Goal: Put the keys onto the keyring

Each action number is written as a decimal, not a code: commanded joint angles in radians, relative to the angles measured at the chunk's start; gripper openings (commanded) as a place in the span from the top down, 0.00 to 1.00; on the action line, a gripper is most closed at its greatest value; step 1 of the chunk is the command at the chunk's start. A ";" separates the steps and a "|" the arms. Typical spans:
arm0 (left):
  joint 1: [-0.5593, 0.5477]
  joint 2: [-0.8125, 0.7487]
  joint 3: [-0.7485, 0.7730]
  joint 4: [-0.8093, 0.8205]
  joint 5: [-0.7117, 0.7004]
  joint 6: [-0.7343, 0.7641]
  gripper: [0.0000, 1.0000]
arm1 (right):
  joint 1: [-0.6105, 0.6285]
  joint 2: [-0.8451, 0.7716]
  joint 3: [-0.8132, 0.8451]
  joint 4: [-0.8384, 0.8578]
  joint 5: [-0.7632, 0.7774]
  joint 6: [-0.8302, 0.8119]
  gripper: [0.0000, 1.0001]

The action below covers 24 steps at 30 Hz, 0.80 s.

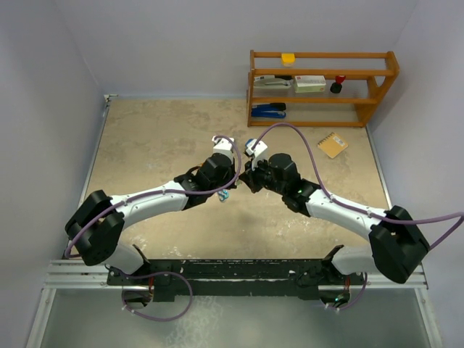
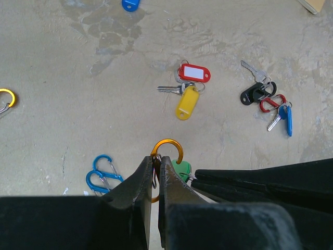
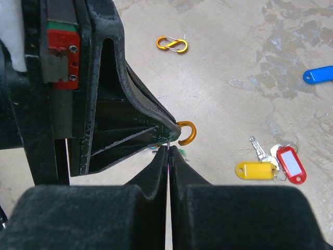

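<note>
1. Left gripper (image 2: 157, 160), at the lower middle of its own wrist view, is clamped on an orange clip (image 2: 167, 148), whose open hook sticks up above the fingertips.
2. Right gripper (image 3: 169, 152) has its fingers pressed together. A thin sliver of metal shows between the tips, which I take to be part of the green-tagged key (image 2: 182, 169). Its tag peeks out just beside the clip.
3. Seen from above, both grippers meet tip to tip at the centre of the frame, over the table (image 1: 159, 138).
4. Judged step: threading the green-tagged key onto the held clip. The key looks close to the hook, but I cannot tell whether it is on yet.
5. Next move calls for a small, steady push of the key's ring past the clip's gate, with the left grip firm so the clip does not twist.
6. Other keys wait on the table: a red and yellow pair (image 2: 188, 88) at upper centre and a black and blue bunch (image 2: 268, 101) at the right, with a lone blue tag (image 2: 130, 4) at the top edge.
</note>
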 commanded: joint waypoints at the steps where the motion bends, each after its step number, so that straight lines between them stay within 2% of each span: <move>1: -0.009 -0.017 0.050 0.043 0.004 -0.010 1.00 | 0.004 0.010 0.001 0.041 -0.007 -0.024 1.00; 24: -0.020 -0.039 0.034 0.029 0.010 -0.002 1.00 | 0.004 0.014 -0.003 0.041 0.040 -0.023 1.00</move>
